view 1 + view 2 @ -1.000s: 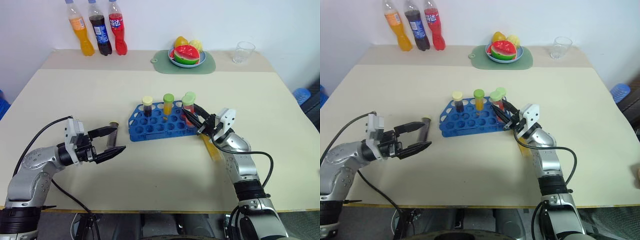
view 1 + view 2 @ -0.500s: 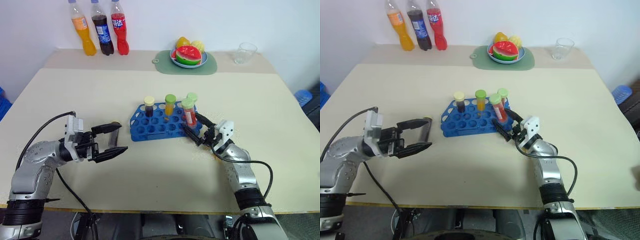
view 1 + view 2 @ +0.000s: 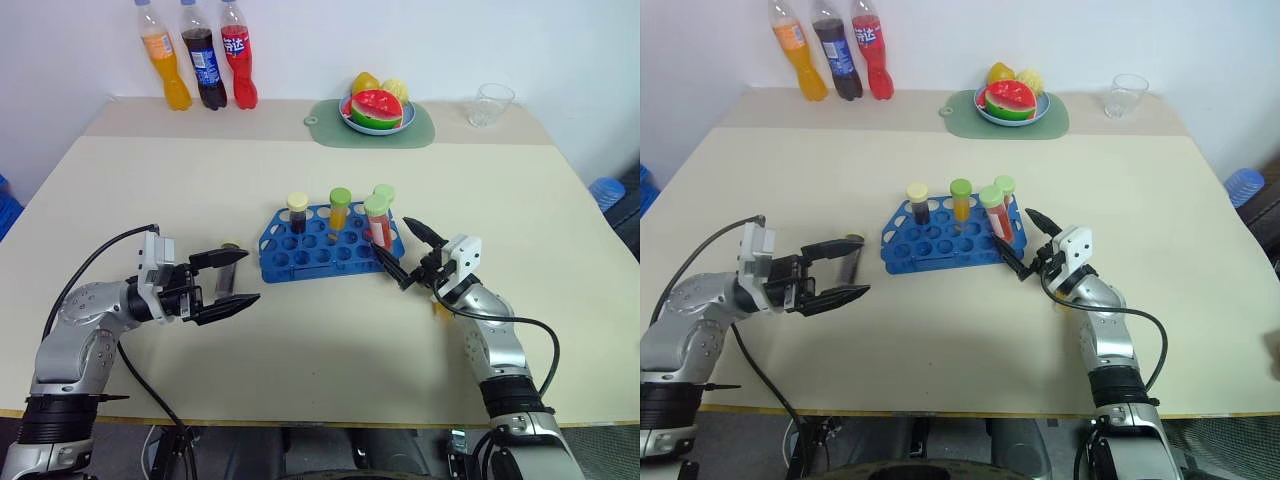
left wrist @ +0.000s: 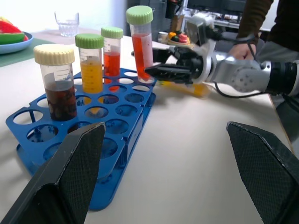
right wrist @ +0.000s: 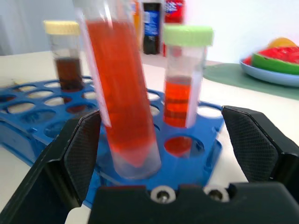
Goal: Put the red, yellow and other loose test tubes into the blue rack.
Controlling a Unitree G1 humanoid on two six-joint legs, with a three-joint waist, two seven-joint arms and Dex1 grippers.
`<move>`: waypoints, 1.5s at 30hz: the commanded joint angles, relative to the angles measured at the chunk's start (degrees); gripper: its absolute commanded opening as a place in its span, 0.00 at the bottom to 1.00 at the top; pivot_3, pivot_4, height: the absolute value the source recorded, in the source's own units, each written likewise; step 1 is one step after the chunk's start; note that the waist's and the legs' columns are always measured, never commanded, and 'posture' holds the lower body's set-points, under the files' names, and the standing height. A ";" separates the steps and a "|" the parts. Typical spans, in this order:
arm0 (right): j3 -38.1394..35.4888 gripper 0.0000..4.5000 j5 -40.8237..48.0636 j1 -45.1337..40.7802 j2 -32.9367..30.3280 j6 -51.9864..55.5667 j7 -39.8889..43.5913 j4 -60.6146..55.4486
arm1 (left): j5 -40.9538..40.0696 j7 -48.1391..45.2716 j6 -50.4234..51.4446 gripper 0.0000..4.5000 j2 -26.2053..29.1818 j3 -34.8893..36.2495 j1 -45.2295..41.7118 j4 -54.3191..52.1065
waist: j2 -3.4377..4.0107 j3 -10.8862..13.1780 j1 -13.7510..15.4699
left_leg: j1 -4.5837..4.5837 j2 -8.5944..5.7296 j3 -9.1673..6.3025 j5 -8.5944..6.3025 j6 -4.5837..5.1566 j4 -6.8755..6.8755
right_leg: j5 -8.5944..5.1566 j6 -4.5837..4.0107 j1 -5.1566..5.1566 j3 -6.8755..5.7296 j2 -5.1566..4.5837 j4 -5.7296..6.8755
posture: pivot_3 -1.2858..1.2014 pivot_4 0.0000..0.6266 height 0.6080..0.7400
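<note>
no readable text, bottle labels [image 3: 205, 66] too small to read

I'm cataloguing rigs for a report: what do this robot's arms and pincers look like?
Both arms are silver-grey metal with black joint bands and loose black cables. The left pincer and right pincer each have two black, textured, tapering fingers behind a small white block.
</note>
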 commanded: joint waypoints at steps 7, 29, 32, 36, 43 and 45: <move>2.46 0.99 2.41 1.20 -6.44 15.58 1.40 -17.14 | 0.61 0.17 -1.53 0.96 -0.58 0.05 -0.15 -0.27 | 0.02 0.03 -0.10 | -0.01 -0.01 0.03 0.00 0.01 -0.02 | 0.00 0.00 -0.06 0.00 0.03 -0.01 | 0.52 0.24 1.00; 3.77 0.24 -3.80 -5.84 -6.32 17.19 -0.70 -12.19 | 0.36 2.35 -1.64 0.96 -0.63 0.74 2.86 -2.86 | 0.01 0.05 -0.02 | -0.11 -0.01 0.05 -0.01 0.01 -0.04 | -0.01 0.00 -0.16 0.00 0.04 -0.02 | 0.52 0.24 1.00; 3.63 0.24 -3.80 -5.81 -6.16 17.07 -0.74 -12.27 | 0.34 2.56 -1.54 0.96 -0.58 0.75 3.04 -3.08 | 0.02 0.06 -0.03 | -0.11 -0.01 0.05 -0.01 0.01 -0.05 | -0.01 0.00 -0.16 0.00 0.03 -0.03 | 0.52 0.24 1.00; 3.33 0.24 -3.76 -5.75 -6.07 17.03 -1.02 -12.24 | 0.41 2.60 -1.55 0.96 -0.58 0.65 2.91 -2.94 | 0.02 0.06 -0.04 | -0.11 0.00 0.05 -0.01 0.01 -0.06 | -0.01 -0.01 -0.17 0.00 0.04 -0.03 | 0.52 0.24 1.00; 2.66 0.24 -3.87 -5.61 -5.51 15.89 -2.13 -11.16 | 0.64 2.72 -1.60 0.96 -0.82 0.23 2.27 -2.55 | 0.02 0.06 -0.04 | -0.12 0.00 0.05 -0.01 0.01 -0.06 | -0.01 -0.01 -0.18 0.00 0.04 -0.03 | 0.52 0.24 1.00; 2.67 0.24 -3.80 -5.46 -5.42 15.95 -2.48 -11.17 | 0.62 2.69 -1.63 0.96 -0.83 0.25 2.26 -2.53 | 0.02 0.06 -0.04 | -0.12 -0.01 0.06 -0.01 0.01 -0.06 | -0.01 -0.01 -0.18 0.01 0.03 -0.03 | 0.52 0.24 1.00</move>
